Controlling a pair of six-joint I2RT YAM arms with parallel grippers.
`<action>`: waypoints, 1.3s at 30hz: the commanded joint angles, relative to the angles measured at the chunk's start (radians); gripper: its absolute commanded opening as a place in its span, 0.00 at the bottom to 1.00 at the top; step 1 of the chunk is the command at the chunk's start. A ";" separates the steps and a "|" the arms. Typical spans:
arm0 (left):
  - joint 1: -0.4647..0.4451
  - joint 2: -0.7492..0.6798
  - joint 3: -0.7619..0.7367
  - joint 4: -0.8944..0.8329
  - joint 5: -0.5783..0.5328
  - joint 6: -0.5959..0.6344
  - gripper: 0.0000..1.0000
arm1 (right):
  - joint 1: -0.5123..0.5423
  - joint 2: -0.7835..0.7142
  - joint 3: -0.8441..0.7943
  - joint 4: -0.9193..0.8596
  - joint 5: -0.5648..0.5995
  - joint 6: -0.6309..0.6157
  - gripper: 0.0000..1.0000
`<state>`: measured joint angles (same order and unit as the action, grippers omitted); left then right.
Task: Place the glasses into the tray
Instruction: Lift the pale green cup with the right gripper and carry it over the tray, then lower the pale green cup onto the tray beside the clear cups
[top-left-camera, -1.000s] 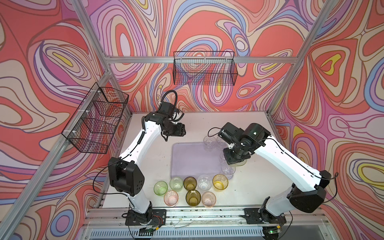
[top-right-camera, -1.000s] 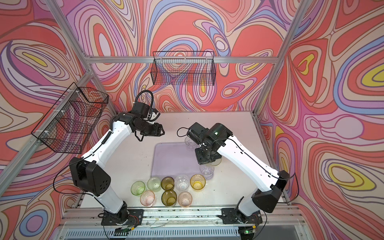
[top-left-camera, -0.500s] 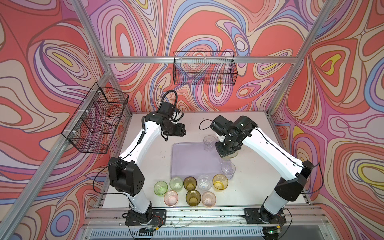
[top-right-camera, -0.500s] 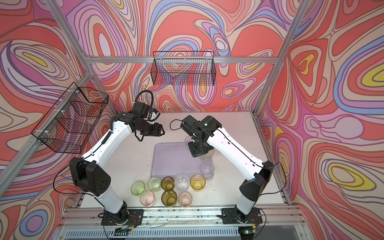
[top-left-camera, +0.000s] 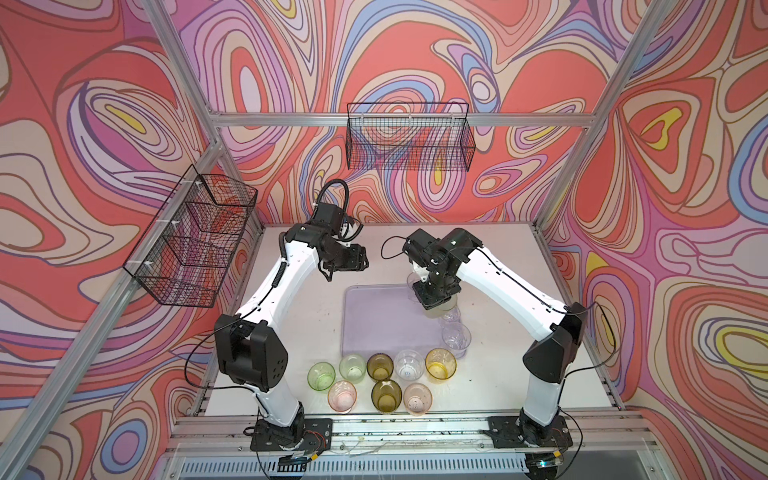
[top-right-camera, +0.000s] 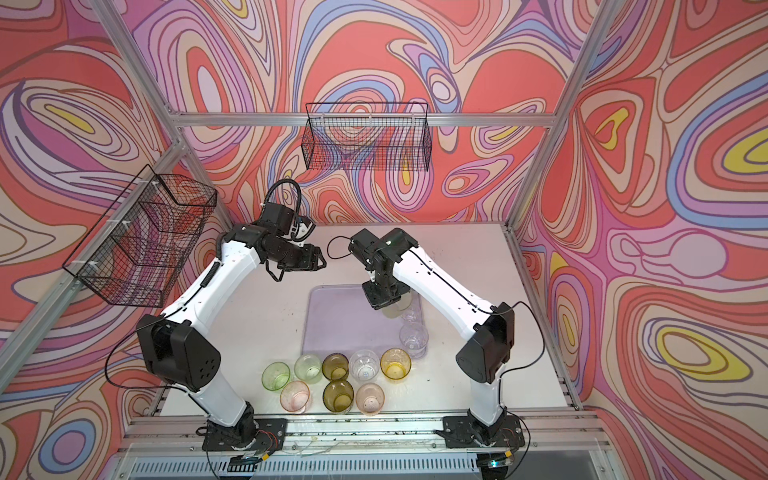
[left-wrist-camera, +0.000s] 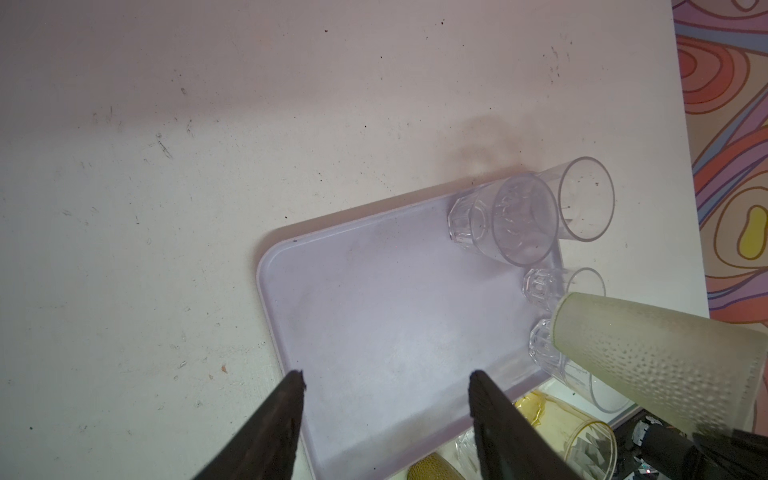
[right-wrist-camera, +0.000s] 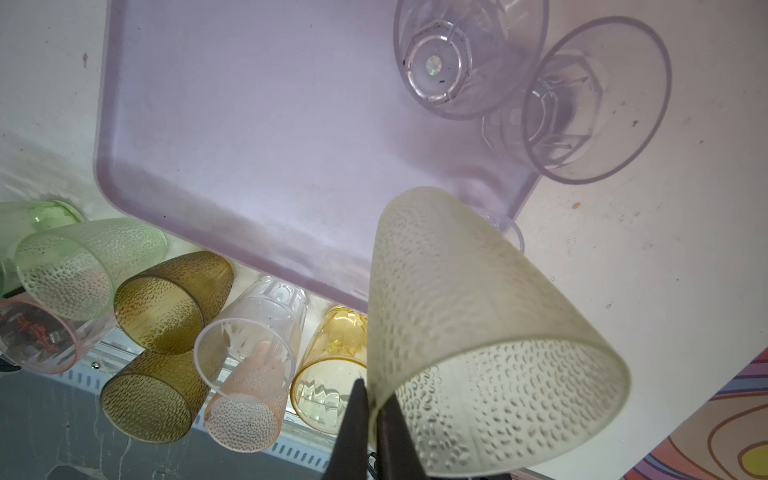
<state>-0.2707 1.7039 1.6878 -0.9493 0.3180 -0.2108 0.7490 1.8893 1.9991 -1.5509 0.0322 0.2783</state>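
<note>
Glasses (top-left-camera: 380, 367) mostly wait on the table (top-left-camera: 316, 316), eight of them bunched at 6 o'clock of the tray (top-left-camera: 382, 320). What has changed in the last second is the right arm. It has swung in from beyond the tray's 4 o'clock side, and the right gripper (right-wrist-camera: 371, 390) now hangs over the rim at about 3 o'clock. Its fingers are pressed together on the wall of a frosted tumbler (right-wrist-camera: 478, 332) (pale yellow-green, pinched at the lip and hanging base-down). Clear tumblers (top-left-camera: 456, 336) crowd that same edge from 1 to 4 o'clock. Whether each stands inside the rim I cannot tell.

The left gripper (left-wrist-camera: 386, 376) has not moved. It hovers at 11 o'clock of the tray, jaws spread and holding nothing.

So the carry looks nearly done. What remains is lowering the tumbler onto bare tray floor without knocking the clear neighbours.
</note>
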 joint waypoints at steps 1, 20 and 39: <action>0.029 0.010 0.026 -0.015 0.030 -0.008 0.67 | -0.013 0.029 0.030 0.040 -0.026 -0.042 0.00; 0.050 0.003 0.015 -0.006 0.057 -0.009 0.67 | -0.028 0.165 0.035 0.066 -0.017 -0.091 0.00; 0.050 0.005 0.013 -0.006 0.075 -0.011 0.67 | -0.027 0.239 0.044 0.083 0.014 -0.096 0.00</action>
<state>-0.2218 1.7039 1.6878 -0.9485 0.3782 -0.2176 0.7269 2.1139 2.0182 -1.4700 0.0296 0.1909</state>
